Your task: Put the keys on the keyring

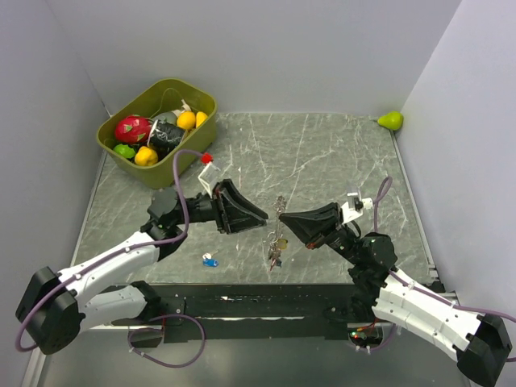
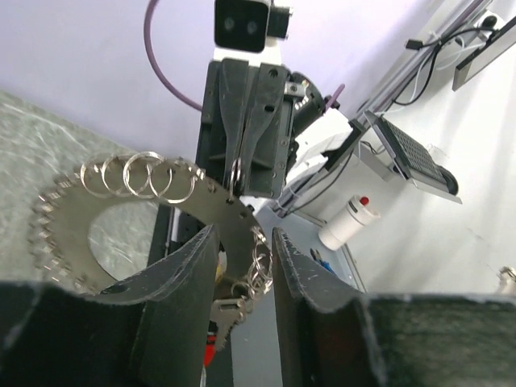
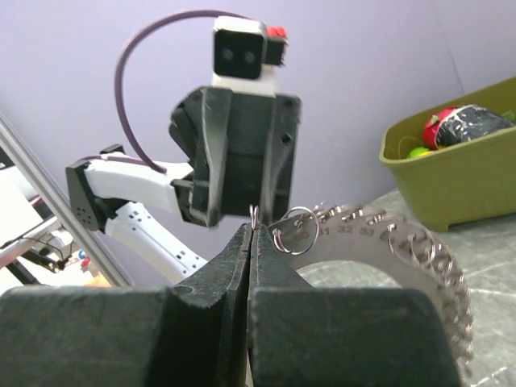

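Both arms reach in from the near edge of the grey marbled table (image 1: 322, 153) and meet nose to nose over its near middle. The right gripper (image 1: 285, 217) is pinched to a point against the keyring (image 1: 280, 206), which stands on edge between the two. The left gripper (image 1: 263, 216) points at the ring from the other side, just beside it. A cluster of keys (image 1: 276, 251) dangles beneath the ring. One blue key (image 1: 210, 260) lies alone on the table near the near edge, left of the cluster. An olive tub (image 1: 167, 82) of fruit toys (image 1: 132, 128) fills the far left corner; a green pear (image 1: 391, 120) sits in the far right corner
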You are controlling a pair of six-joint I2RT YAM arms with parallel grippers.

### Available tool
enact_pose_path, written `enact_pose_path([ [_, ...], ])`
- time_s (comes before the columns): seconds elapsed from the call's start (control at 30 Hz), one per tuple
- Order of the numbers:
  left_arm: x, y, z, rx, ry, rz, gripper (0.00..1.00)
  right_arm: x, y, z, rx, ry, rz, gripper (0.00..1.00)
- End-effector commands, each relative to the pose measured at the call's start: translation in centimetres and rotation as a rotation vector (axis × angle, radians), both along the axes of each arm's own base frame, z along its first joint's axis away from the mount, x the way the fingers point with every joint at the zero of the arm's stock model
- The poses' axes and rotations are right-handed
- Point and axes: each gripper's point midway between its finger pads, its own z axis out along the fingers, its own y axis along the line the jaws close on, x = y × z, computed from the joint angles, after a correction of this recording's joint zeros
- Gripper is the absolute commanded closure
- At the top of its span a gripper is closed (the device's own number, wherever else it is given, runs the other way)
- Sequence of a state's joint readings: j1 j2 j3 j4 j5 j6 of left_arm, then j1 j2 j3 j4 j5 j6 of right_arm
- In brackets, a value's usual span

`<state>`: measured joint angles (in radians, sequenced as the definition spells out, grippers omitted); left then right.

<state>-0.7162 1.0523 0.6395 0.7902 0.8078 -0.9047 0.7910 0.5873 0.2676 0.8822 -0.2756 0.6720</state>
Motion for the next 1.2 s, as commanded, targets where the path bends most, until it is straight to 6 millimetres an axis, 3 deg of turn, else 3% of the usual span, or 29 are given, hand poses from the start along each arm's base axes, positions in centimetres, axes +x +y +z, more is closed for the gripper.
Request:
enact_pose_path([
  [0.0,-0.7,-0.8,2.1,-0.053,-0.065,-0.038,0.6,-0.9,-1.5,3.5,0.119,-0.085,-0.014,1.0],
  [0.17,-1.0,-1.0,2.5,-0.088,-0.09,-0.059,0.58,-0.9,-1.4,3.3,0.118,-0.083,-0.013,1.0],
  [0.77,-0.5,-2.6,2.9,-0.087,-0.113,-0.074,0.68,-0.9,-1.2,3.0,0.106,-0.073,0.001,1.0],
  [1.1,-0.7,-2.9,2.8,-0.082,-0.12,-0.082,0.93,-0.9,-1.1,2.7,0.108,-0.066,0.006,1.0],
  [1.17,-0.9,-2.9,3.0,-0.085,-0.125,-0.083,0.95,-0.9,-1.1,2.7,0.107,-0.063,0.007,1.0],
])
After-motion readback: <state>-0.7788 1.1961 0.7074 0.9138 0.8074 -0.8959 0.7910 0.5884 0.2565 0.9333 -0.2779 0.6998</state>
